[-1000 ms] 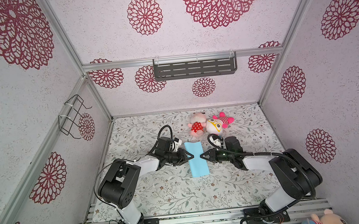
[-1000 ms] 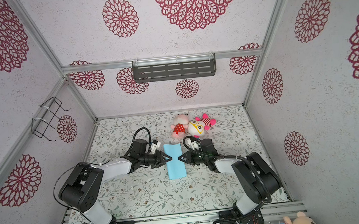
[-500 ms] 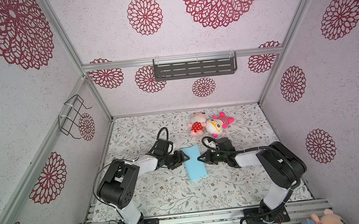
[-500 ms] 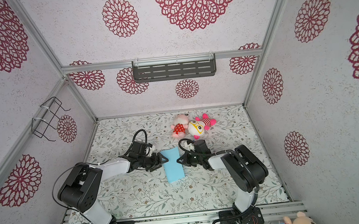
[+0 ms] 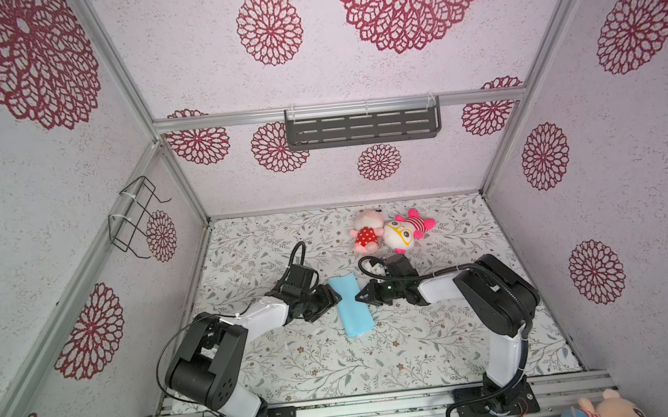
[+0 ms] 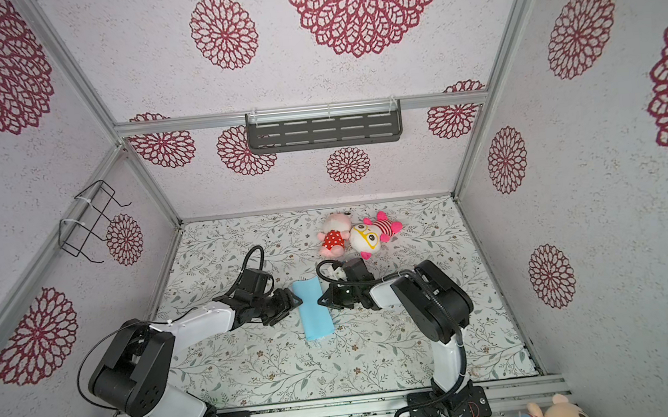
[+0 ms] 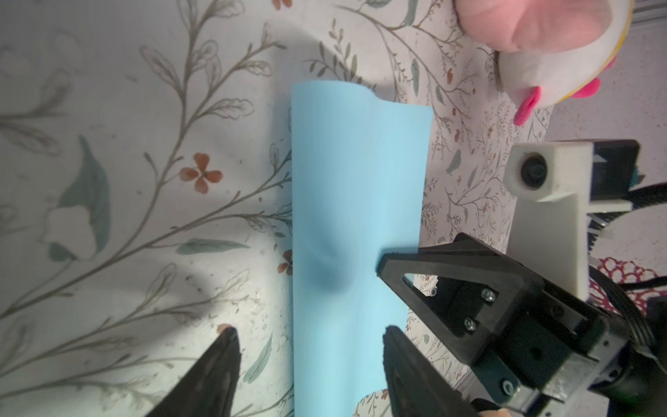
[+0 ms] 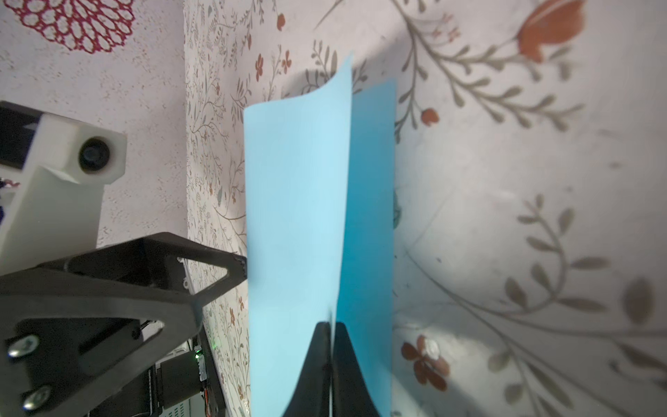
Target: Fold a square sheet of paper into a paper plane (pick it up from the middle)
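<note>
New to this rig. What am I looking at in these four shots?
Two tabletop robot arms, each ending in a two-finger gripper. Two pictures look down from overhead and are nearly identical; the other two come from cameras on the arms' wrists. On the flowered table lie a folded blue paper and, further back, two plush toys. The left gripper is open at the paper's side. The right gripper is shut, apparently pinching the edge of the paper's raised top layer.
</note>
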Motion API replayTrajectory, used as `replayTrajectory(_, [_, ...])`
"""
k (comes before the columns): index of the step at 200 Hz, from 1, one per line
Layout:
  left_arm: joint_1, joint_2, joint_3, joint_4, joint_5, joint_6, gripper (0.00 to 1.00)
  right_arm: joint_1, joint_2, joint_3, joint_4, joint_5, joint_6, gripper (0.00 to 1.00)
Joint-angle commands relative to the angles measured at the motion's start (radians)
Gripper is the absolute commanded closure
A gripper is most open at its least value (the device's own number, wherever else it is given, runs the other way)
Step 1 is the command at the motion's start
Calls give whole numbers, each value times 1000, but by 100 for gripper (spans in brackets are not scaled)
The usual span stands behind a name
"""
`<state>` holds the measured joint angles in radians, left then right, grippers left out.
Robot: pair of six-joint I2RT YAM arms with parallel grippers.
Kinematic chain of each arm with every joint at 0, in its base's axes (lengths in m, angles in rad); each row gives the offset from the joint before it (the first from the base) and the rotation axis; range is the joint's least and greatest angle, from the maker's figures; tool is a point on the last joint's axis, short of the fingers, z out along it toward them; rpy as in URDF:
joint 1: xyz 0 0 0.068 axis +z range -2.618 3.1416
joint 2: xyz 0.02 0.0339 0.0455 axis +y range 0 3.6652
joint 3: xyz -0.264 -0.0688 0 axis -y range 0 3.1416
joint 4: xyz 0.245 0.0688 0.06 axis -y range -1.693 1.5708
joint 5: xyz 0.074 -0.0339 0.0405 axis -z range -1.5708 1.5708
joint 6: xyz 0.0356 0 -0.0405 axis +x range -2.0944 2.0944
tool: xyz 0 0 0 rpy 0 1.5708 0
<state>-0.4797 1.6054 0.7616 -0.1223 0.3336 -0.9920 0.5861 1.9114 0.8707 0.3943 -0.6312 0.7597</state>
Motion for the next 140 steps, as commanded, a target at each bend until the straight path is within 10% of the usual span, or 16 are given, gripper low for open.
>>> replayTrajectory(1, [-18,48,38,-17,-41,-61,40,4,9,41,-34,-27,-49,92])
replayTrajectory(140, [-48,185,185,-256,-129,31,68,-67,-103,29,-85,-6,-99,66])
